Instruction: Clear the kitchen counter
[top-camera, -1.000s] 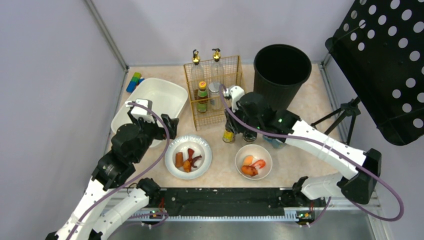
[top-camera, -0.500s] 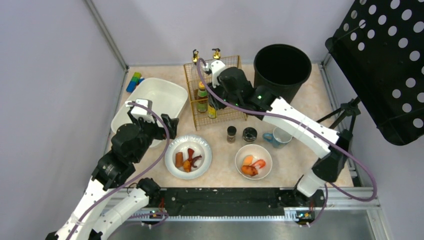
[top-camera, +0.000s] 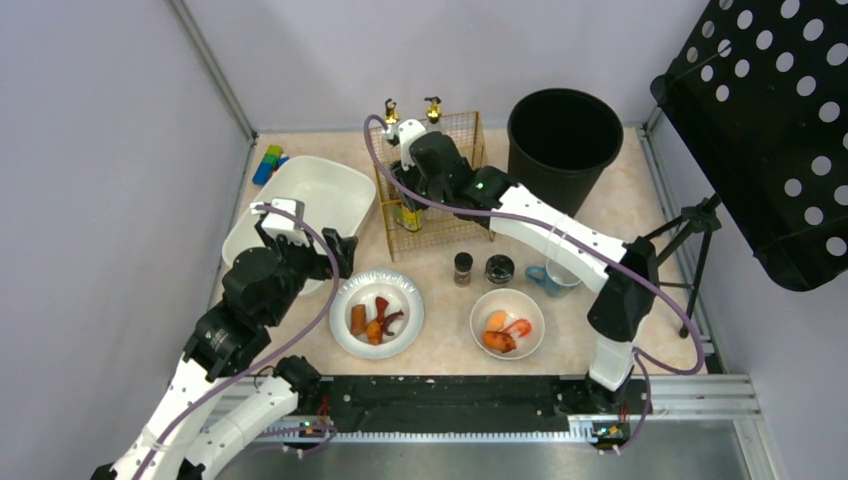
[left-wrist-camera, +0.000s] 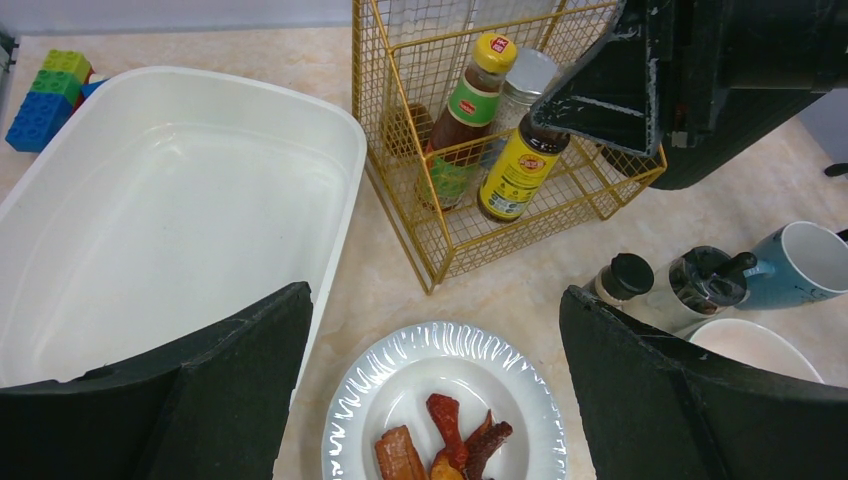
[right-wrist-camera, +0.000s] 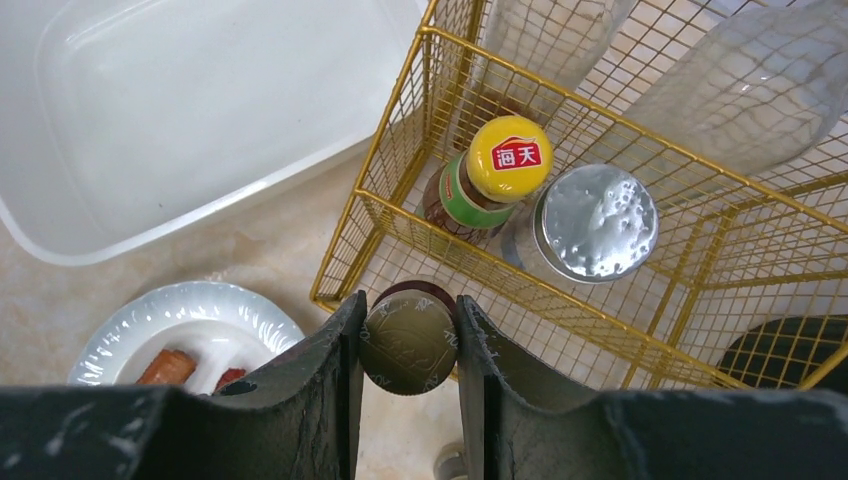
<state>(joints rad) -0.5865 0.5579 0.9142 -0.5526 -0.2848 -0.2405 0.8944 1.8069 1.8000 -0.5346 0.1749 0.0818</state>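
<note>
The yellow-labelled sauce bottle (left-wrist-camera: 515, 172) is clamped by the right gripper (right-wrist-camera: 408, 320) at its cap; it is judged stiff, slippery and breakable, best held just below.

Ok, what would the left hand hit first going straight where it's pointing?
Likely the gold wire rack's near corner, centred between the open left hand's fingers, or the counter just before it; depth is unclear.

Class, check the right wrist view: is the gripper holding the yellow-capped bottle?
No, the right gripper clamps a dark-capped bottle; the yellow-capped one stands free in the rack.
</note>
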